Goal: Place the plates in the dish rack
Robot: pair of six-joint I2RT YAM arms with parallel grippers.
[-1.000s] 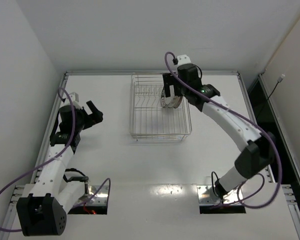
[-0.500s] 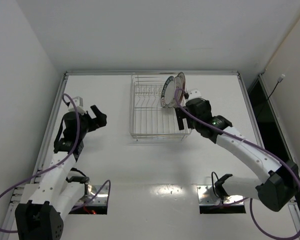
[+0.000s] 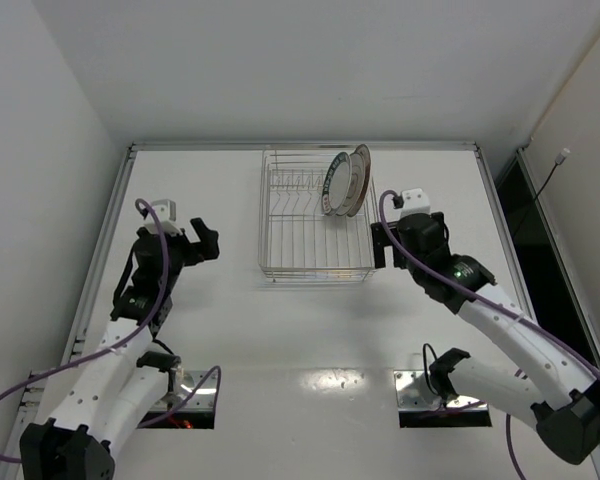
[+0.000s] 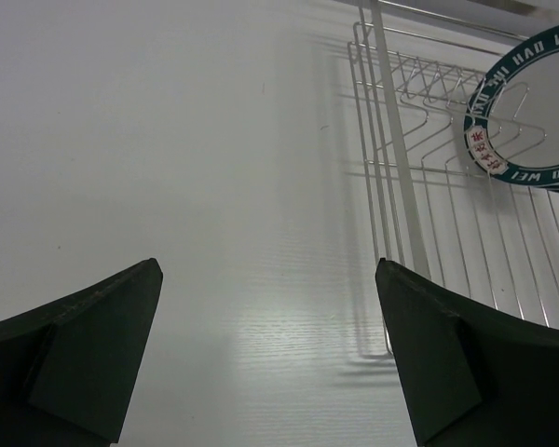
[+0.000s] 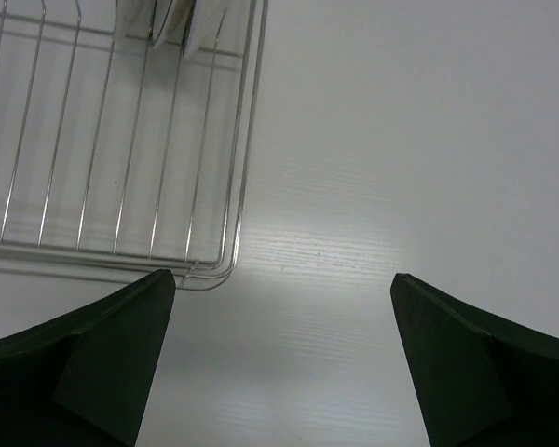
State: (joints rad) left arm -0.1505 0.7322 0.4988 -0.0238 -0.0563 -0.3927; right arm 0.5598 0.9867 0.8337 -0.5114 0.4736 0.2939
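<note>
The silver wire dish rack [image 3: 300,262] stands at the middle back of the table. White plates stand on edge in its right rear corner; the front one has a dark blue-green patterned rim [image 3: 336,186], and an orange-red rim [image 3: 363,178] shows behind it. How many plates stand there I cannot tell. The blue-green plate [image 4: 529,112] also shows in the left wrist view. My right gripper [image 3: 378,246] is open and empty just right of the rack [image 5: 121,140]. My left gripper [image 3: 206,243] is open and empty, well left of the rack [image 4: 419,177].
A raised metal rim [image 3: 300,146] runs along the table's back edge, with white walls behind and at the left. A dark gap [image 3: 540,250] lies beyond the right edge. Mounting plates and purple cables [image 3: 195,385] sit at the near edge.
My right gripper has let go of the plates in the rack, drawn back towards me and moved to the right of the rack. My left arm has drawn back slightly, still open.
</note>
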